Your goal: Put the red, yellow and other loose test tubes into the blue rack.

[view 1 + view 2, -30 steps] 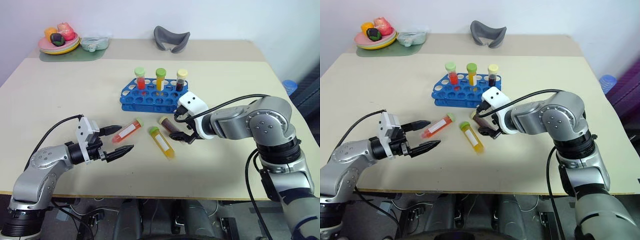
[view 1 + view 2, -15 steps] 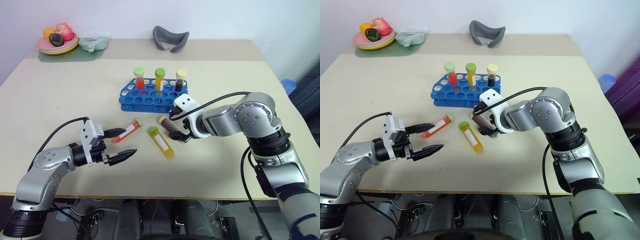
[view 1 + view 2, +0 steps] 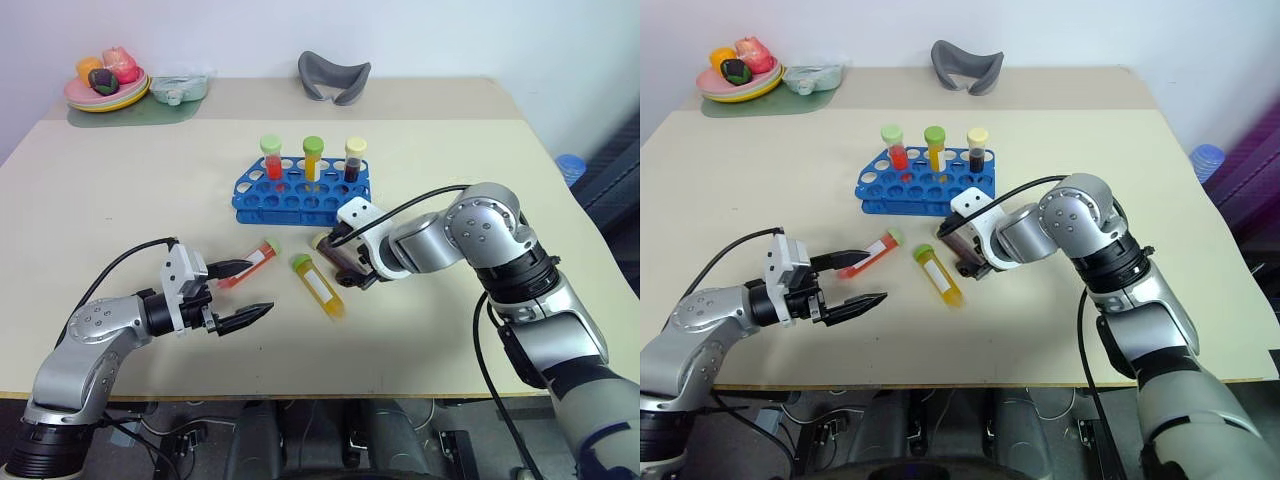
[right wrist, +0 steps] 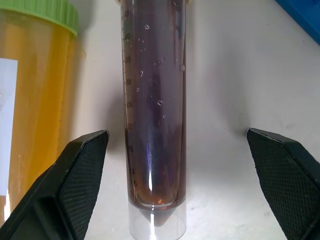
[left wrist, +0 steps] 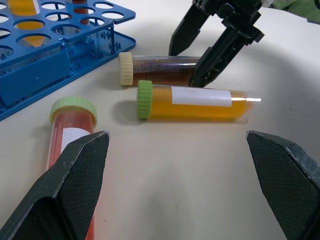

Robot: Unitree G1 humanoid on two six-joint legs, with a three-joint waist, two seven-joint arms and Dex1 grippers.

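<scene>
A: The right tool (image 3: 352, 268) hangs wide open with a finger on each side of the dark brown tube (image 5: 159, 69), gripping nothing yet.

B: Then close across the tube's middle, clear of the yellow tube (image 3: 318, 286) lying just beside it, and lift it straight before tipping it cap-up.

A: And the left tool (image 3: 238, 292)?

B: Also spread wide and empty, near the red tube (image 3: 252, 263). All three loose tubes lie mid-desk, on the near side of the blue rack (image 3: 300, 197), whose front holes look free.
</scene>
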